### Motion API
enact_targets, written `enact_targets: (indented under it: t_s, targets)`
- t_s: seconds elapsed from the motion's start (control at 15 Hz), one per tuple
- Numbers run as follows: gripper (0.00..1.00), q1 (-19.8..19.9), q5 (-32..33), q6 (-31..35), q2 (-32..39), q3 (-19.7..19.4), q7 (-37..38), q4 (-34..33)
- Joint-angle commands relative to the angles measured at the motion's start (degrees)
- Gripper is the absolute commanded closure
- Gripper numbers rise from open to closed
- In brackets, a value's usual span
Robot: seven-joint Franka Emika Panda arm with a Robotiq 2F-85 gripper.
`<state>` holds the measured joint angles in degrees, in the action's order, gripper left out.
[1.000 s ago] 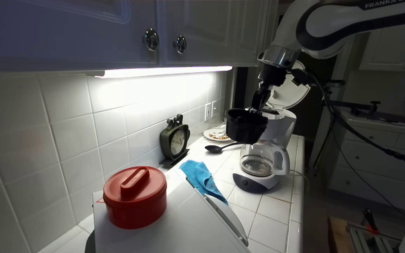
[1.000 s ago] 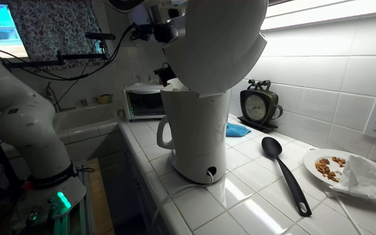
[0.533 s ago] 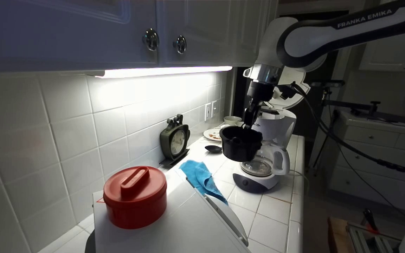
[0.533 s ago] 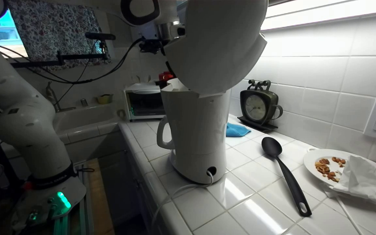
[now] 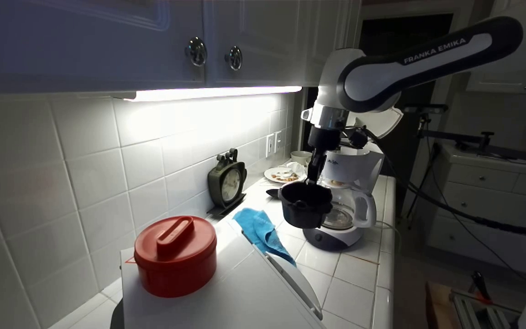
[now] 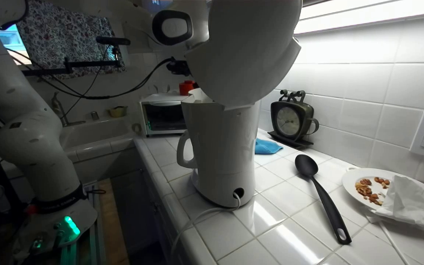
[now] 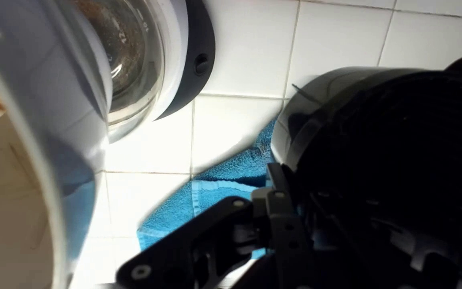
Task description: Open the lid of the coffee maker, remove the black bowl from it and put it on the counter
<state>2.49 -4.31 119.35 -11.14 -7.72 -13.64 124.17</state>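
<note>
The black bowl (image 5: 306, 208) hangs above the counter (image 5: 349, 288), in front of the coffee maker (image 5: 349, 167). My gripper (image 5: 312, 179) points down and is shut on the bowl's rim. In the wrist view the bowl (image 7: 399, 140) is dark at the right, against my fingers (image 7: 289, 172). The lid (image 5: 379, 121) stands raised. In an exterior view the raised lid (image 6: 252, 51) and coffee maker (image 6: 221, 147) hide my fingers and the bowl. The glass carafe (image 5: 339, 212) sits in the machine.
A blue towel (image 5: 260, 230) lies below and left of the bowl. A red container (image 5: 176, 256) stands on a white toaster oven (image 6: 166, 114). A clock (image 6: 289, 119), black spoon (image 6: 306, 165) and plate with nuts (image 6: 352, 184) line the wall side.
My gripper has carried the bowl down and away from the coffee maker, toward the blue towel. The coffee maker's front shows more now. The lid stays raised.
</note>
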Motion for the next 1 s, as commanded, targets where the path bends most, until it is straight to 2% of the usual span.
enact_targets:
  t_s: [0.0, 0.27, 0.67, 0.93]
  targets:
    - [0.97, 0.2, 0.5, 1.9, 4.1, 0.5, -2.4, -2.6]
    - [0.97, 0.2, 0.8, 1.4, 8.2, 1.4, -2.1, -6.1]
    - [0.97, 0.3, 1.1, -2.6, 15.4, 3.0, 8.1, -14.1]
    - [0.97, 0.1, 1.0, -2.1, 15.3, 3.3, 12.6, -13.4]
